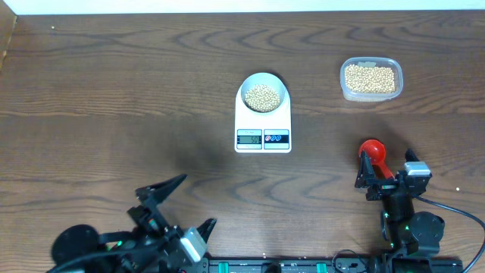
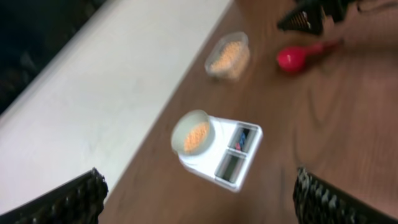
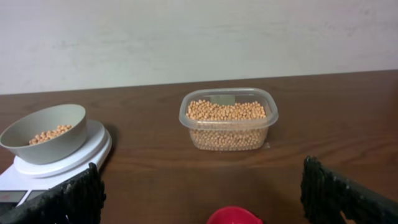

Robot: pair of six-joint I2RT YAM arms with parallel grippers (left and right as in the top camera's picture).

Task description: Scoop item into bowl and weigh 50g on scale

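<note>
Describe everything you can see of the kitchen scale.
The scale is a flat white rectangle, plastic-looking, lying in the middle of the table. Its front edge carries a display and two round buttons; the digits seem to read 50. A pale bowl of beans sits on its round platform. Nothing else touches it.

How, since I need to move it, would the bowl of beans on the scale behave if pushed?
The bowl looks smooth, so it would probably slide on the scale. Partly filled with beans, it seems unlikely to tip; loose beans may shift.
</note>
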